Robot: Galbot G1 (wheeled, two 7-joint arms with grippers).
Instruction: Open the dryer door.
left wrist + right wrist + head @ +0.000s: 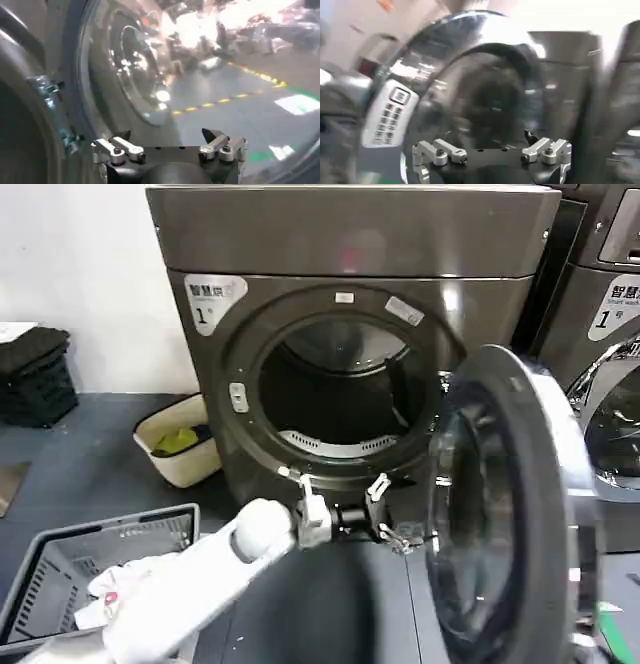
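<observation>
The dryer door stands swung wide open to the right of the dryer's round opening, its grey back side and clear bowl window turned toward the drum. My left gripper reaches in from the lower left, just below the opening and close beside the door's inner face. It is open with nothing between its fingers. In the left wrist view the left gripper faces the bowl window from close up. My right gripper is open and empty, facing a chrome-ringed dark glass; which machine's door that is I cannot tell.
A cream tub with a yellow-green cloth stands left of the dryer. A grey laundry basket with clothes sits at the lower left. Black crates are stacked by the wall. The neighbouring machine stands right behind the open door.
</observation>
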